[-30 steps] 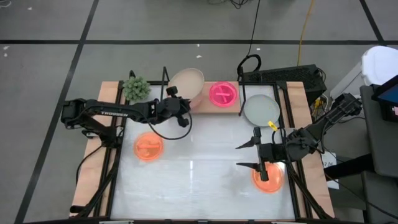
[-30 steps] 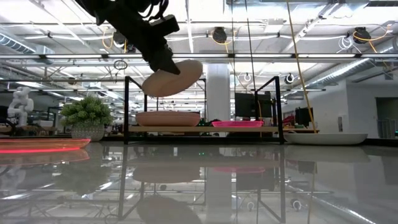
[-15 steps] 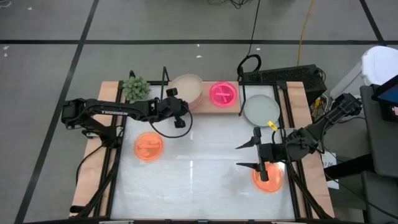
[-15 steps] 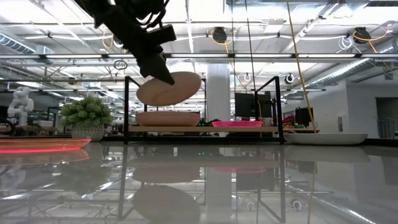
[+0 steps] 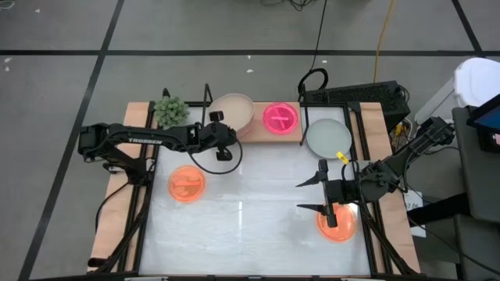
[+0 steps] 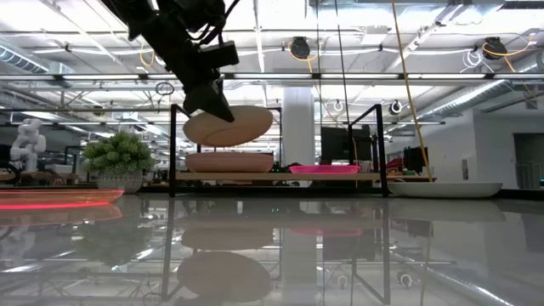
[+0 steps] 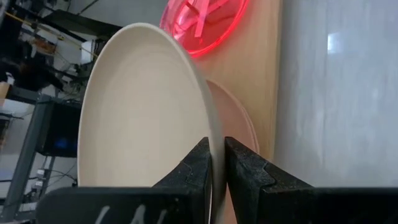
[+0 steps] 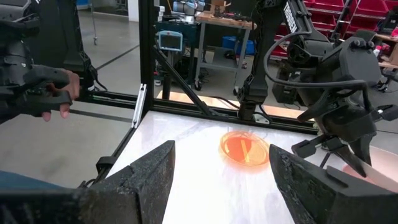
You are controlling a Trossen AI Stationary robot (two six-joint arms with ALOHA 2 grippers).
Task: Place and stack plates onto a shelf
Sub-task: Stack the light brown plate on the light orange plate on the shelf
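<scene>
My left end effector (image 7: pixel 216 163) pinches the beige plate (image 6: pixel 228 125) by its rim, hovering level above the pink plate (image 6: pixel 229 161) on the shelf (image 6: pixel 340 177) for stacking; my right end effector (image 5: pixel 314 194) waits partly open.

Beige plate (image 5: pixel 234 109) — over shelf (image 5: pixel 312 129)

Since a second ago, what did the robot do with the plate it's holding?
The left hand, shut on the round beige matte plate, carried it lower and flatter toward the dusty pink plate on the light-wood shelf; they are not yet touching. The right hand stayed open over the table, and the other plates did not move.
</scene>
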